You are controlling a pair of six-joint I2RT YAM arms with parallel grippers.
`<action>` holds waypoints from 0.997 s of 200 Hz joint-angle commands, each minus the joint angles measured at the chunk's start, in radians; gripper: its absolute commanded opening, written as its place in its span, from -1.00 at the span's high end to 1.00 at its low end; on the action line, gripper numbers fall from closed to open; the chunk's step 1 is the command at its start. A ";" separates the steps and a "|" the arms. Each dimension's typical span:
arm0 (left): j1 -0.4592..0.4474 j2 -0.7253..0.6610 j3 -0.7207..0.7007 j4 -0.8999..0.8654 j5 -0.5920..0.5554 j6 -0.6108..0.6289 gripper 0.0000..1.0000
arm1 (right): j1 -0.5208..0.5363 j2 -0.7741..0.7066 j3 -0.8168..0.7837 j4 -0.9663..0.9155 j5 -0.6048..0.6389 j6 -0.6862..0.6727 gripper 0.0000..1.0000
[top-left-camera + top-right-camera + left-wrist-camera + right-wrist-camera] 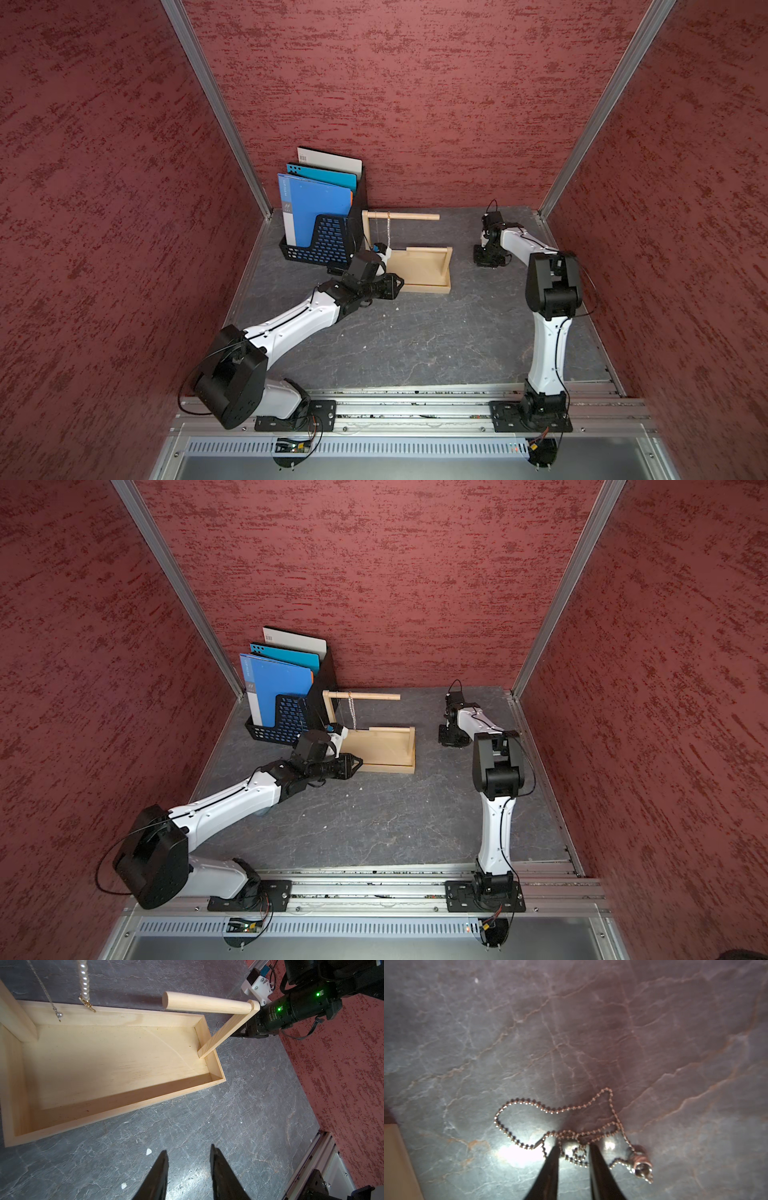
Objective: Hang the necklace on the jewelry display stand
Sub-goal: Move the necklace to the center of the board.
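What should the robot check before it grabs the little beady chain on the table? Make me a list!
1. Is the silver ball-chain necklace between the right gripper's jaws: ok, a bunch of it lies there on the grey stone-look table.
2. Is the necklace pinched: not ok, the jaws stand apart and it lies flat.
3. Is the chain untangled: cannot tell, loops cross near the jaws.
4. Is there room on the pale wooden stand's long dowel arm: ok, it is bare beyond the pearl strand and the thin silver chain hanging there.
5. Is the left gripper out of the way: probably ok, it is open and empty in front of the stand.
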 commanded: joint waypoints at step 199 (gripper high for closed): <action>-0.021 -0.064 -0.042 0.068 -0.006 -0.020 0.28 | 0.275 -0.969 -0.810 -0.260 -0.252 0.408 0.20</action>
